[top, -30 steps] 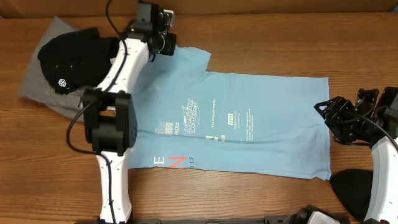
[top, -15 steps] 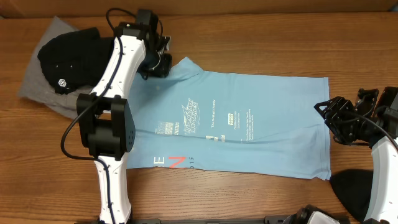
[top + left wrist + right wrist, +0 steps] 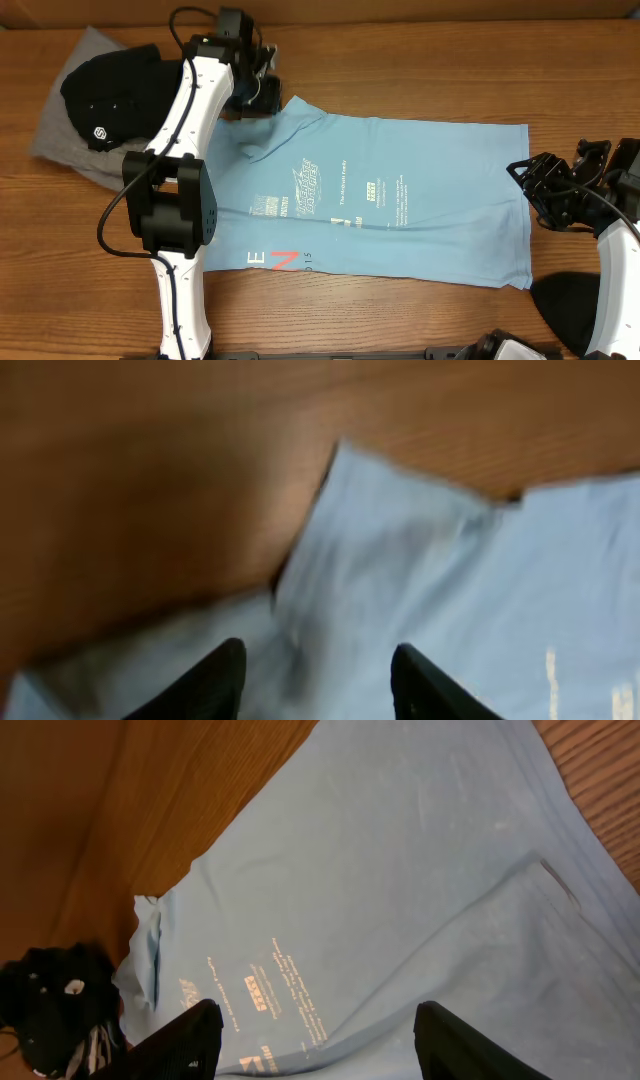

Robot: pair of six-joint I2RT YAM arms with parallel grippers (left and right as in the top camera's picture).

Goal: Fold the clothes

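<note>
Both jaws stand open, empty; the blue T-shirt point(image 3: 400, 190) lies flat on the counter point(image 3: 450, 60), long axis running between them, its sleeve point(image 3: 390, 530) just ahead of the left jaws (the nearer pair).

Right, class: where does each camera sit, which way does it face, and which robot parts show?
Overhead: fixed above the brown wooden table, facing down on the light blue printed T-shirt; both arms show.
Left wrist: on the left arm, facing down at the shirt's sleeve; left pincer shows.
Right wrist: on the right arm, facing across the shirt; right pincer shows.
All three share the shirt.
</note>
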